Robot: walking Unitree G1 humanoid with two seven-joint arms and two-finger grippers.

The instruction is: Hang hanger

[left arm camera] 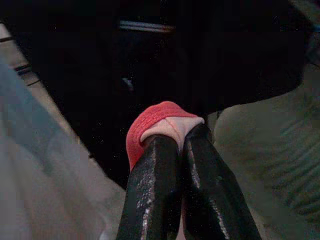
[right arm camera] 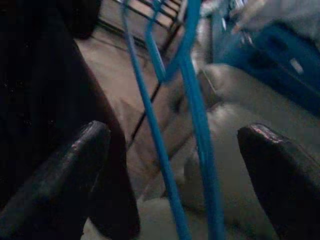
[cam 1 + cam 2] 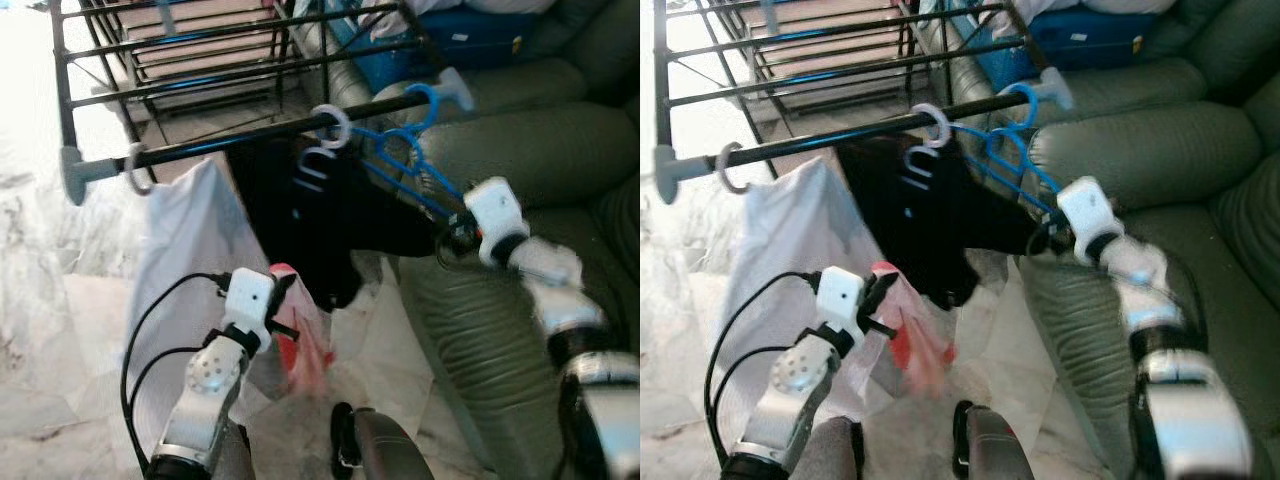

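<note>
Blue hanger (image 3: 405, 160) hooked on rack rail (image 3: 260, 133). Right gripper (image 2: 172, 175) wide apart, straddling it, apparently not touching. Left gripper (image 1: 182, 145) pinches red cloth (image 1: 150, 120). Risk: withdrawing fingers snag wire, unhook hanger.

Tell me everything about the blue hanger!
The blue hanger is thin and looks like plastic-coated wire. Its hook is over the end of the black rack bar, beside a black garment. It hangs tilted toward the sofa. The right gripper is open, its fingers either side of the hanger's blue bars.
</note>
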